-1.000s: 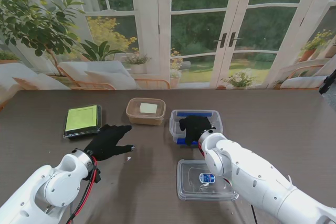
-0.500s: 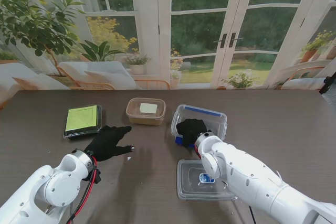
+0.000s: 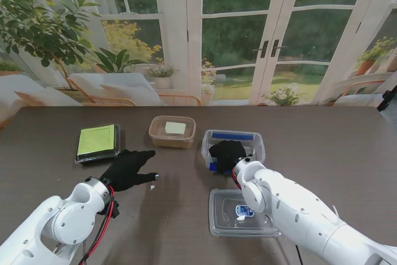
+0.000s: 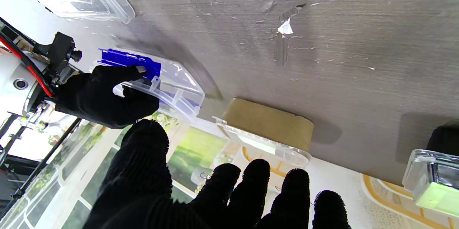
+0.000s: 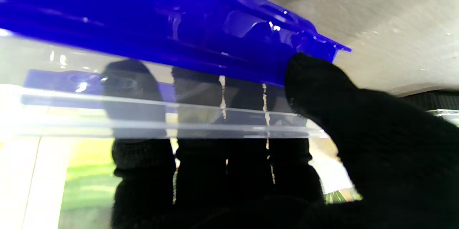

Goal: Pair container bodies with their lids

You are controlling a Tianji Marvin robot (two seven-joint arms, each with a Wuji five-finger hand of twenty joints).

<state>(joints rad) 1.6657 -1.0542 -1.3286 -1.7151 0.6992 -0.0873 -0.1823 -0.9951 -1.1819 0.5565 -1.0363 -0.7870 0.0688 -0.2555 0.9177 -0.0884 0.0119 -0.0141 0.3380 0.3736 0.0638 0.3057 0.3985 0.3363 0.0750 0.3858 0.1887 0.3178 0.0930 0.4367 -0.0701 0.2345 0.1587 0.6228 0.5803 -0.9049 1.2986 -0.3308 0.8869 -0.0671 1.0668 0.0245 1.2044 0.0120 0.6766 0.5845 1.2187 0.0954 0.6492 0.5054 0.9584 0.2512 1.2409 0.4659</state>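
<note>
No legible text anywhere
The clear lid (image 3: 242, 212) lying near me on the table carries a small blue-and-white sticker (image 3: 245, 211), its print too small to read; nothing else bears a readable mark

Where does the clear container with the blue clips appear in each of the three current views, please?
Stand view: clear container, right of centre, right hand gripping its near wall.
Left wrist view: container, held by that gloved hand.
Right wrist view: container wall fills the frame.
Shared landmark: its blue clip.
</note>
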